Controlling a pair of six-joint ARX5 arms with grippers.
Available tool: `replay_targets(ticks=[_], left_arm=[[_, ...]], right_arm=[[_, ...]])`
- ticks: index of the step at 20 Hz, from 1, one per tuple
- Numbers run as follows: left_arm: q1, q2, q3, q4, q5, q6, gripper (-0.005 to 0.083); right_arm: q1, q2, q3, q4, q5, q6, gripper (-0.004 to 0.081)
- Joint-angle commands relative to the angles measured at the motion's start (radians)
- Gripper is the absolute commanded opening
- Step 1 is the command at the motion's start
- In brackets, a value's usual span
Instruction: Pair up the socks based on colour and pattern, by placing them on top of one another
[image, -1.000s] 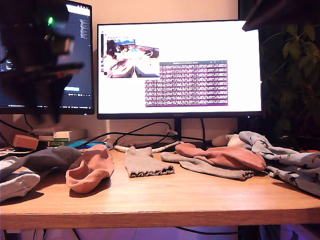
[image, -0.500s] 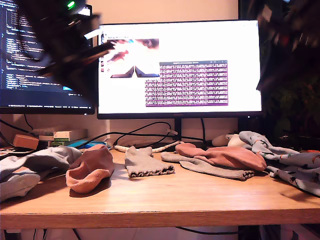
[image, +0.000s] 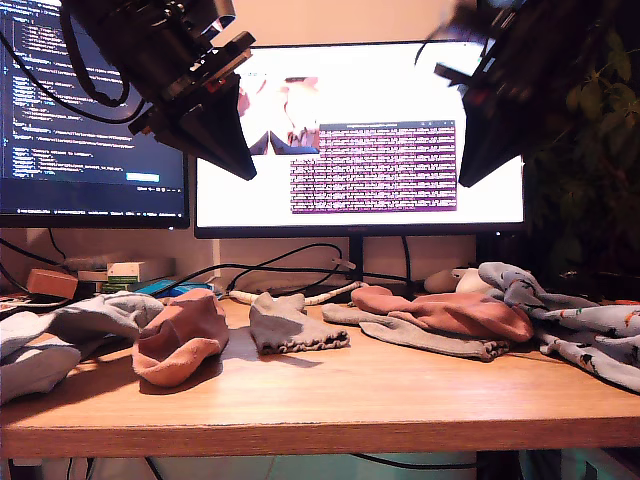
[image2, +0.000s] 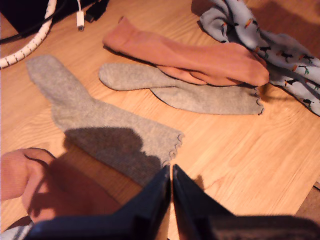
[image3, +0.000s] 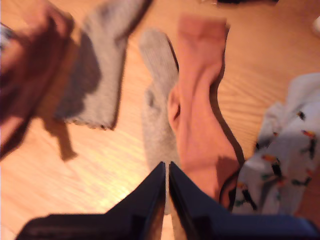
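While both arms hang high above the tabletop (image: 330, 400), you can see my first gripper (image2: 171, 172) and my second gripper (image3: 166, 170) with jaws together, holding nothing. One grey sock (image2: 107, 125) lies alone; a pink sock (image2: 200, 57) lies across another grey sock (image2: 200, 95), beside the patterned socks (image: 590, 335).

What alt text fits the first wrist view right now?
My first gripper, shut and empty, hangs over a wooden desk above a flat grey sock. Beyond lies a second grey sock partly under a salmon-pink sock, beside a figure-printed pale blue sock.
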Motion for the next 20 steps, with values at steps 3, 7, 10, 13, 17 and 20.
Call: replay_targets(ticks=[3,7,10,13,17,20], left_arm=[[0.003,-0.114,-0.125,0.079,0.006,0.009,-0.0019],[0.030,-0.220,-0.227,0.098,0.014,0.016,-0.0019],[0.035,-0.285,-0.287,0.109,0.029,0.016,-0.0019],[0.032,-0.327,-0.327,0.106,0.077,0.016,-0.0019],[0.026,-0.330,-0.328,0.094,0.100,0.016,-0.0019],[0.026,-0.331,-0.328,0.093,0.106,0.017,-0.0019]], right_arm=[[-0.005,0.109,0.143,-0.065,0.041,-0.042,0.0064],[-0.028,0.236,0.274,-0.123,0.100,-0.090,0.0174],[-0.057,0.358,0.373,-0.249,0.096,-0.129,0.0293],[-0.072,0.443,0.430,-0.283,0.094,-0.135,0.0384],[-0.073,0.495,0.452,-0.287,0.081,-0.156,0.0404],[-0.072,0.511,0.452,-0.266,0.044,-0.159,0.0404]])
